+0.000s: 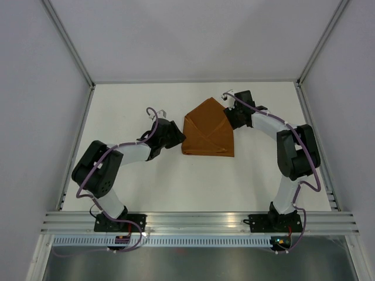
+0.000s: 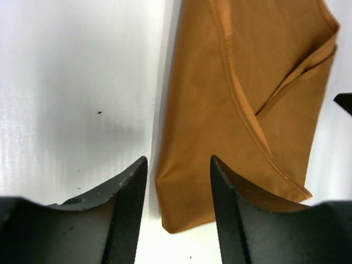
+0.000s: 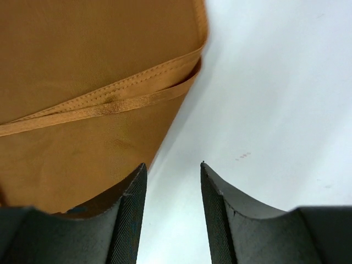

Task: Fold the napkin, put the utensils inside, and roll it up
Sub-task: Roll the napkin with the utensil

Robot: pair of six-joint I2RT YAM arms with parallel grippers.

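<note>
The napkin [image 1: 208, 132] lies folded at the middle of the table [image 1: 135, 175], its rust-orange flaps crossing one another with the hemmed edges stacked loosely. The left gripper [image 2: 179, 159] sits at the cloth's 9 o'clock side with its jaws spread and nothing pinched, a corner of the cloth showing in the gap beneath them. The right gripper [image 3: 173, 165] is at the 1 o'clock edge, likewise spread, with bare table between its fingers. The knife shows in no view, so I cannot tell whether it is tucked inside. As I judge the risks, the slick fabric may slide on the smooth table rather than roll, and the loose layers may spring apart with nothing holding them. A finger closing near the doubled hem may catch only 1 layer and peel the fold open. If the knife is inside, an uneven roll could push it out an open side. No brand, label or writing can be read; only a dark speck [image 2: 99, 113] marks the table
</note>
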